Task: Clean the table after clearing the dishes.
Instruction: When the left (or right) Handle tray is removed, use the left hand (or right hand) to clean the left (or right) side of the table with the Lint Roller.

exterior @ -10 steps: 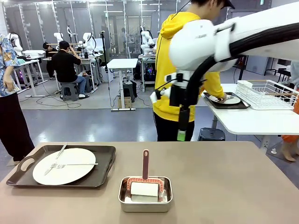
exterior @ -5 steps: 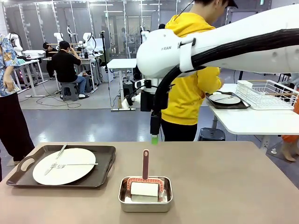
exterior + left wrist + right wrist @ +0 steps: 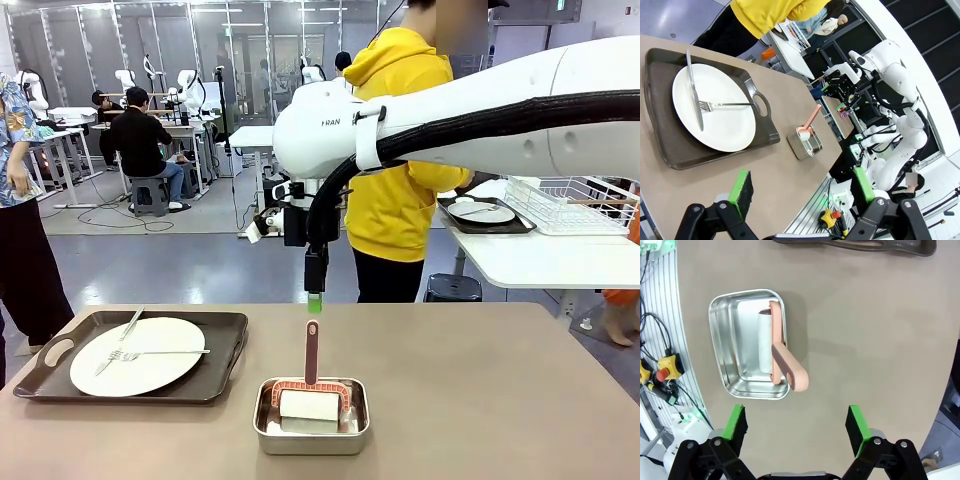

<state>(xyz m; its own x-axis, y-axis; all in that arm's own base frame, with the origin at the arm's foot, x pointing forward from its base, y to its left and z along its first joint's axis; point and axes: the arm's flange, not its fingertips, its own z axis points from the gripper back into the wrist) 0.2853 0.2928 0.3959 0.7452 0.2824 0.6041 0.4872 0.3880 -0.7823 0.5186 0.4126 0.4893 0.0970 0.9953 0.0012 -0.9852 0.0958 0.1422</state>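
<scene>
The bench point(image 3: 480, 390), a plain tan-brown top, carries one set of the dishes on its 9 o'clock side. This is a dark brown tray point(image 3: 222, 372) holding a white plate point(image 3: 140, 375), with a fork point(image 3: 165, 352) and a knife point(image 3: 127, 326) lying across it. The other set, a second tray point(image 3: 520, 226) with its own plate point(image 3: 482, 213), sits off the bench at 2 o'clock. It rests on a white table point(image 3: 540, 262), just beside a wire rack point(image 3: 575, 198).

Near the bench's near edge, at 3 o'clock of the first tray and apart from it, stands a small steel pan point(image 3: 310, 443). In it lies a cleaning tool point(image 3: 311, 404) with a white roll in a salmon frame, its handle rising toward 12 o'clock.

The right arm point(image 3: 480, 100) reaches in from 3 o'clock across the middle, and the right jaws hang just above the handle's tip without touching it. In the right wrist view we see them spread wide and empty. Their green pads point(image 3: 737, 424) flank bare bench, and the handle's end lies ahead at 12 o'clock.

The left jaws are also wide and empty, one green pad point(image 3: 742, 187) hovering over the bench with the tray at 10 o'clock.

A person in a yellow hooded top point(image 3: 400, 200) stands beyond the far edge at 12 o'clock, between the bench and the white table.

We can read "FRAN" on the right arm's white shell.
</scene>
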